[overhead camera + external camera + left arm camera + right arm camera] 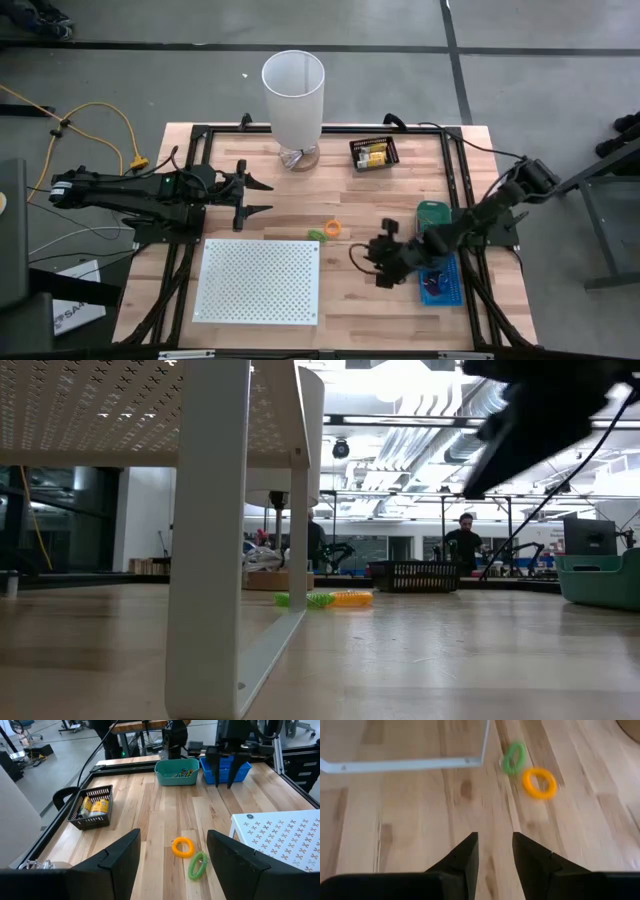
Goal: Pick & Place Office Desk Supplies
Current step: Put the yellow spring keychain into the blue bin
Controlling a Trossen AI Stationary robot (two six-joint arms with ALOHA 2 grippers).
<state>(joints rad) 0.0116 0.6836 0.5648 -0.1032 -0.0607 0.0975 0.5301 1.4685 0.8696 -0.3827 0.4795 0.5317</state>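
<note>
An orange ring (333, 228) and a green ring (317, 235) lie flat side by side on the wooden table, just beyond the white perforated board's far right corner; the right wrist view shows the orange ring (539, 783) and the green ring (513, 758) ahead of the fingers. My right gripper (383, 268) hangs open above bare wood to the right of the rings, slanting down toward them, its fingers (470, 845) with nothing between them. My left gripper (268, 196) waits open at the table's left, pointing toward the right, above the table and left of the rings (182, 847).
A tall white cylinder (293, 95) stands at the far edge. A black basket (373, 153) with yellow packets sits to its right. A teal bin (432, 213) and a blue bin (442, 283) lie under my right arm. The perforated board (260, 280) fills the near middle.
</note>
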